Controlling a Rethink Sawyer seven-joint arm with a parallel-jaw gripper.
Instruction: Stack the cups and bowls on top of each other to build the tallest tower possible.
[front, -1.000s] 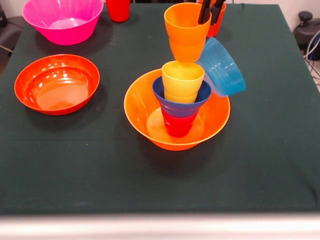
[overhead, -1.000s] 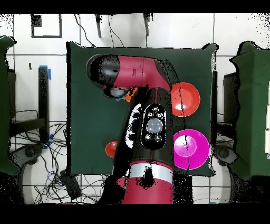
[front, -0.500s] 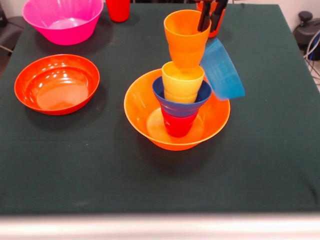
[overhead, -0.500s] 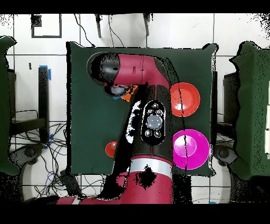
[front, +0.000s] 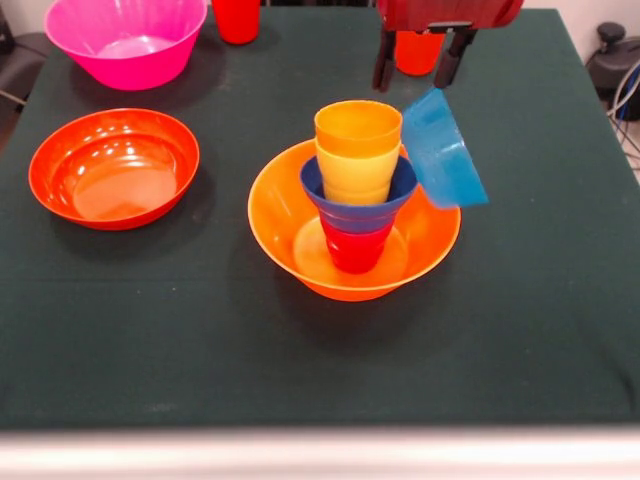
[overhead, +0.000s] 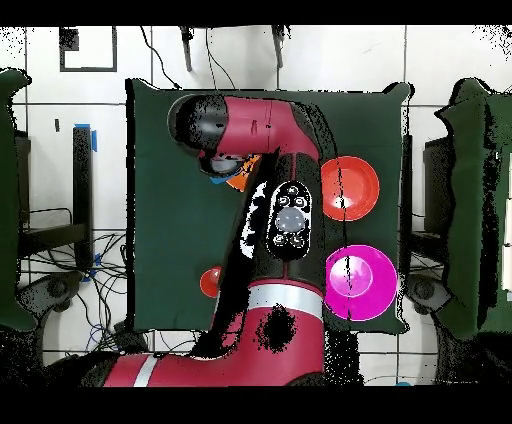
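Observation:
The tower stands mid-table in the front view: a big yellow-orange bowl (front: 300, 235) holds a red cup (front: 355, 250), a small dark blue bowl (front: 345, 210) and a yellow cup (front: 355, 178), with an orange cup (front: 358, 130) nested on top. A light blue bowl (front: 445, 150) leans tilted against the stack's right side. My gripper (front: 410, 87) hangs open and empty behind and above the stack, touching nothing. In the overhead view the arm (overhead: 285, 215) hides the stack except an orange sliver (overhead: 240, 180).
A wide orange-red bowl (front: 113, 165) (overhead: 350, 187) sits at the left, a big pink bowl (front: 125, 38) (overhead: 357, 282) at the far left corner. A red cup (front: 237, 18) (overhead: 211, 282) stands at the far edge, and another orange-red cup (front: 418, 50) behind the gripper.
The orange cup, held above the yellow cup before, now sits nested in it. The gripper has let go, opened and moved down and slightly toward the front. The light blue bowl has tilted slightly.

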